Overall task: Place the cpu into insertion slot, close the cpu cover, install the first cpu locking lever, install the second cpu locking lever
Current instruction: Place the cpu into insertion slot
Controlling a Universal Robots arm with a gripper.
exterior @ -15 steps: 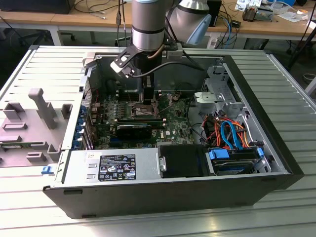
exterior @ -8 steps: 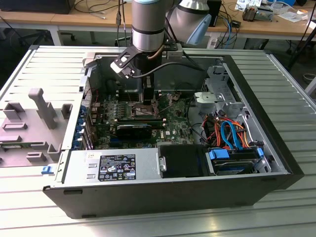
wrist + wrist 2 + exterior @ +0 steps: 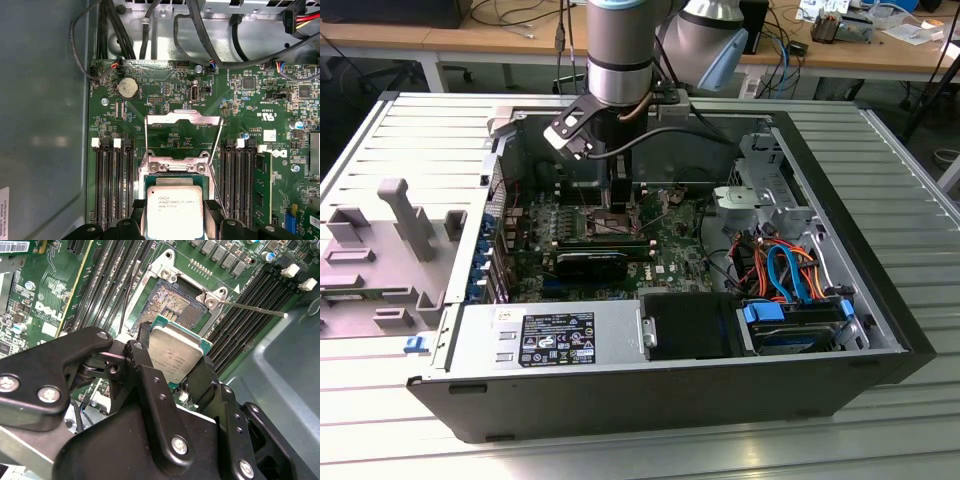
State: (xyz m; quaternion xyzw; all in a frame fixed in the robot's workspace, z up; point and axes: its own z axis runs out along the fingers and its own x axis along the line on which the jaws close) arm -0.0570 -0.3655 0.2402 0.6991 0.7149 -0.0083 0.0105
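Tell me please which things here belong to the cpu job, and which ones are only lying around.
Job: the gripper, shut on the cpu, near the open socket; the cpu cover, swung open; two locking levers.
Lying about: coin battery, memory slots, power supply, orange and blue cables.

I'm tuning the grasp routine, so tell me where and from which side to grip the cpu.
Take the cpu by two opposite thin edges, coming from above its flat metal top, as the gripper does now with fingers on either side. The chip is thin and flat, and its underside must stay free to face the open socket.
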